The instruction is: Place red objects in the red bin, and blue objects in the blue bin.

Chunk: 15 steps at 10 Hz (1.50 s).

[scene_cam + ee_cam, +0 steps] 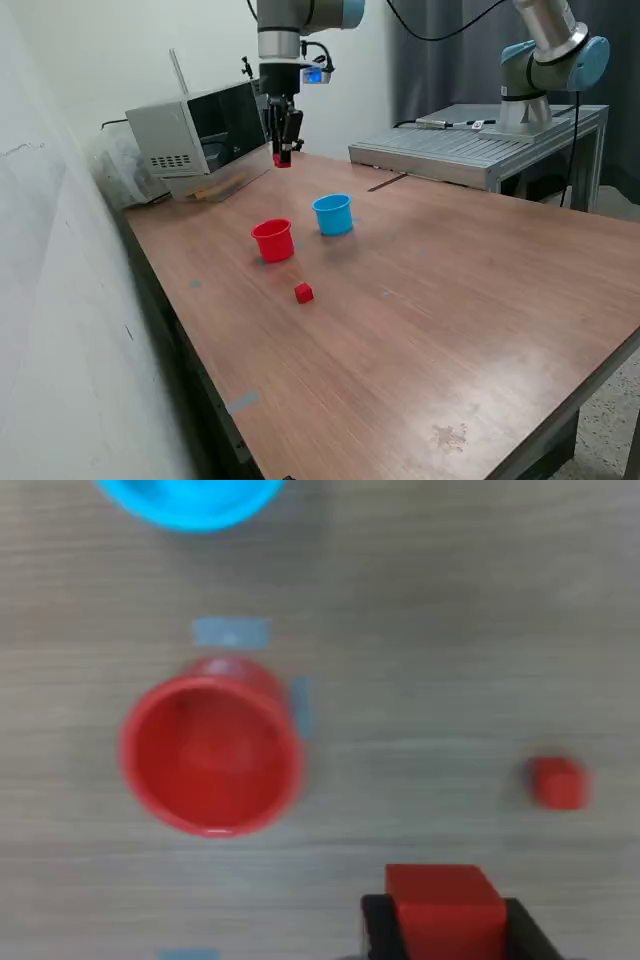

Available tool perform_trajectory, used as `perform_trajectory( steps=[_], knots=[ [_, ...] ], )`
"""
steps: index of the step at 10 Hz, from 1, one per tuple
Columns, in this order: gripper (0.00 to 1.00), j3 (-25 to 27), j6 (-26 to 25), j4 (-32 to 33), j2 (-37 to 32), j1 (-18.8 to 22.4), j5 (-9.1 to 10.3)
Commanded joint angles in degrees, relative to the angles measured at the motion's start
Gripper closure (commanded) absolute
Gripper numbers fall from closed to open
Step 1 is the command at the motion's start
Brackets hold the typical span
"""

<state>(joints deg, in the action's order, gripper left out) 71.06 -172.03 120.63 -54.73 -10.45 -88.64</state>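
My gripper (pixel 284 155) hangs high above the table's back part, shut on a small red cube (pixel 445 908) held between its black fingers (pixel 378 930). Below it stands the red bin (pixel 273 240), a round red cup seen from above in the wrist view (pixel 210 756), and it looks empty. The blue bin (pixel 333 214) is a light-blue cup beside it, on the exterior view's right, and only its rim edge (pixel 190 502) shows in the wrist view. A second red cube (pixel 304 293) lies on the wood in front of the cups (pixel 557 783). No blue objects are in view.
A grey box-like appliance (pixel 200 135) sits at the table's back on the exterior view's left. A metal platform (pixel 470 150) with a second arm (pixel 545 55) stands at the back right. Bits of blue tape (pixel 231 632) mark the wood near the red cup.
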Motion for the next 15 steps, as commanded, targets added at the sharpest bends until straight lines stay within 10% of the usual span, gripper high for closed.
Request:
perform_trajectory(
  steps=[1, 8, 9, 15],
  knots=[
    [1.00, -3.38, 0.02, 2.58, 6.55, -3.42, -0.04],
    [1.00, -2.77, 0.02, 5.41, 10.00, -4.22, -0.30],
    [0.00, -2.68, 0.02, 5.41, 10.00, -4.31, -0.30],
    [0.00, 0.47, 0.20, 6.02, 4.57, -3.97, -1.71]
  ],
)
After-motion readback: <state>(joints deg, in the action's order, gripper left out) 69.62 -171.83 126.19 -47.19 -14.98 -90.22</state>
